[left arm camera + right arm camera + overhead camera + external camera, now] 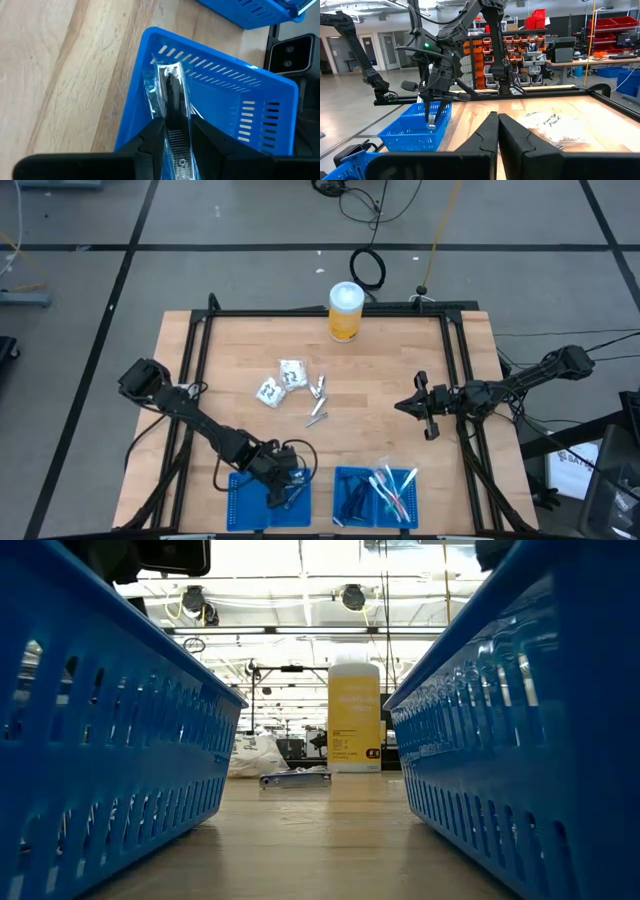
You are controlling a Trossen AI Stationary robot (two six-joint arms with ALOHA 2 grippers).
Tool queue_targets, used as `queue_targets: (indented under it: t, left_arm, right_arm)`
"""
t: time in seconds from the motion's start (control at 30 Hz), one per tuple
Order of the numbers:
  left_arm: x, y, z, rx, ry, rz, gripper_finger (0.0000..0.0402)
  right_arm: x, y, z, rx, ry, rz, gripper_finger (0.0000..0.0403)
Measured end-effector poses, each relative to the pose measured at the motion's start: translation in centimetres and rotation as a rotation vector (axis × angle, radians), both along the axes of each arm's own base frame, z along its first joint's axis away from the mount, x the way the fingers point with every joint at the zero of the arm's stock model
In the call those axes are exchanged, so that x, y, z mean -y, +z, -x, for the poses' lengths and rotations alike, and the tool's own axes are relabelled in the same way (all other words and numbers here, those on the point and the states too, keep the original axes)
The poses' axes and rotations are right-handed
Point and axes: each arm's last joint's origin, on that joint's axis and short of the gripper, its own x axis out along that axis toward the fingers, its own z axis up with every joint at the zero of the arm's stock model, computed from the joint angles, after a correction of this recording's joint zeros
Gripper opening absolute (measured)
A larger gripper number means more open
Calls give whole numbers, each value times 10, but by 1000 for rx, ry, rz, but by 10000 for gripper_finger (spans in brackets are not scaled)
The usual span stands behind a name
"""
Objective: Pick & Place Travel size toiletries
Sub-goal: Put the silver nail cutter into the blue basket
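Note:
My left gripper (172, 137) hangs over the left blue tray (250, 498) at the table's near edge, shut on a short silver tube (171, 97) in clear wrap. From the right wrist view this tube (431, 121) reaches down into that tray (405, 131). My right gripper (497, 131) waits shut above the table's right side (422, 408). On the table's middle lie white packets (281, 381) and more silver tubes (318, 402). The right tray (345, 480) holds dark blue sticks (352, 498) and pale brushes (394, 486). My left gripper pinches the silver tube between its two fingers (150, 137), gripping the tube's upper part (172, 125). The fingers come from above, pointing down, along the tube. The tube hangs upright below them, its lower end (431, 126) inside the tray; whether it touches the tray floor I cannot tell.
A tall yellow canister (346, 311) with a white lid stands at the table's far edge. A black frame (330, 313) borders the table. Bare wood lies between the loose items and the two trays. The low view looks between both tray walls toward a silver tube (295, 778).

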Motion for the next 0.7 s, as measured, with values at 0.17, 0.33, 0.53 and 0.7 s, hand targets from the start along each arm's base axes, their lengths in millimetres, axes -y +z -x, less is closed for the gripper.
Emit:
queue_targets:
  t: [0.17, 0.33, 0.53, 0.7]
  left_arm:
    - [-3, 0, -2, -4, 23, 7, 91]
    - [-7, 0, -5, 12, -13, -23, 91]
    - [-3, 0, -2, 41, -119, -73, 90]
    - [-1, 2, -4, 55, -90, -43, 90]
  right_arm:
    - [0, 0, 0, 0, 0, 0, 4]
    - [0, 0, 0, 0, 0, 0, 4]
    - [0, 0, 0, 0, 0, 0, 4]
    - [0, 0, 0, 0, 0, 0, 4]
